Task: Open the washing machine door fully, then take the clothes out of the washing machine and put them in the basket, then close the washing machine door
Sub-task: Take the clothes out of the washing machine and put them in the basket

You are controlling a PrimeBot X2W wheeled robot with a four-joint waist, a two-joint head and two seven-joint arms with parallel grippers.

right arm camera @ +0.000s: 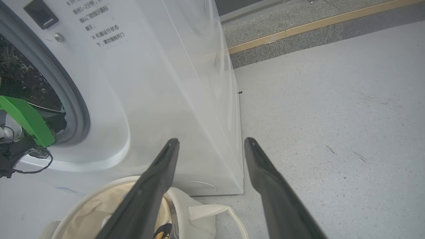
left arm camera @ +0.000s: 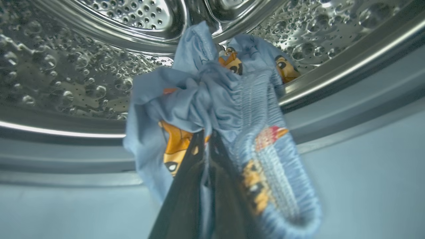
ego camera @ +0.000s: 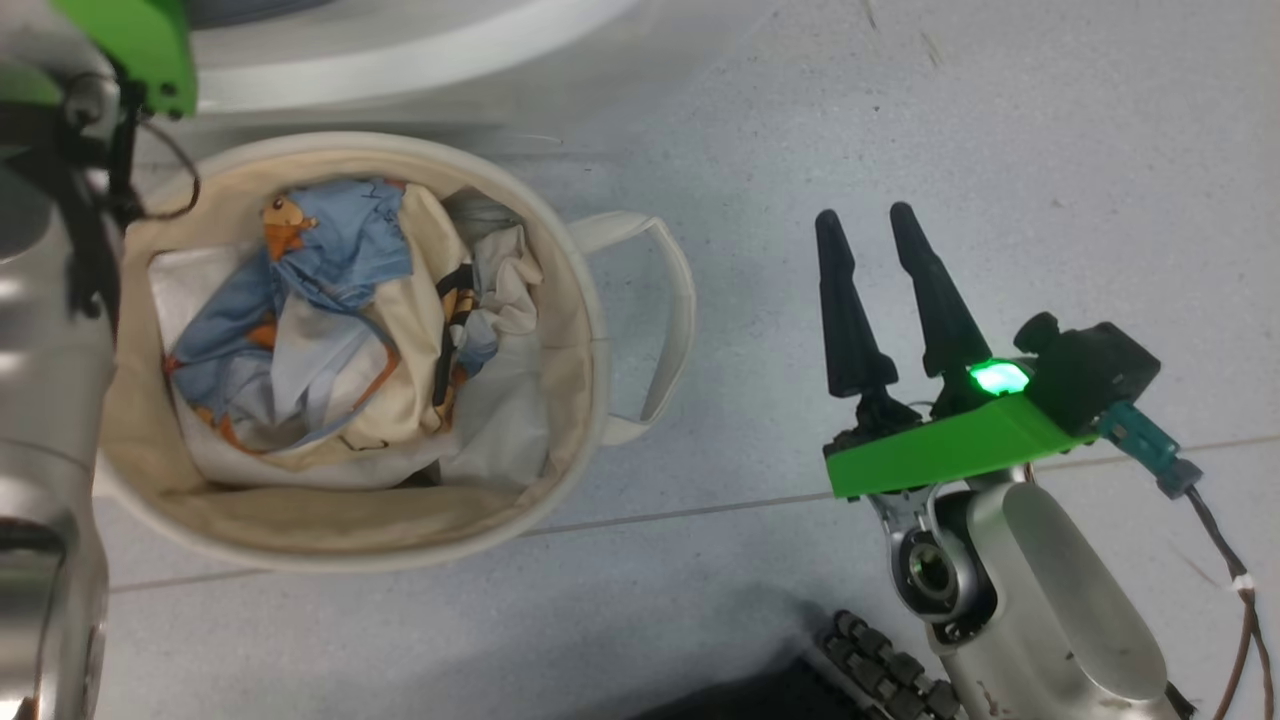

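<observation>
In the left wrist view my left gripper (left arm camera: 206, 132) is shut on a light blue garment (left arm camera: 206, 96) printed with orange bears, held at the mouth of the washing machine's steel drum (left arm camera: 66, 83), above the grey gasket (left arm camera: 66, 156). The cream basket (ego camera: 590, 330) stands on the floor with more bear-print clothes (ego camera: 330, 300) piled inside. My right gripper (ego camera: 866, 215) is open and holds nothing, over bare floor to the right of the basket. Its wrist view looks between its own open fingers (right arm camera: 212, 141) at the white washing machine (right arm camera: 159, 83) and the basket (right arm camera: 96, 202). The door is out of view.
My left forearm (ego camera: 50, 400) runs along the basket's left side, its green mount (right arm camera: 25, 119) at the drum opening. One basket handle (ego camera: 670, 310) sticks out toward the right gripper. Grey floor (right arm camera: 332, 116) spreads to the machine's right, bounded by a yellow-edged kerb (right arm camera: 315, 25).
</observation>
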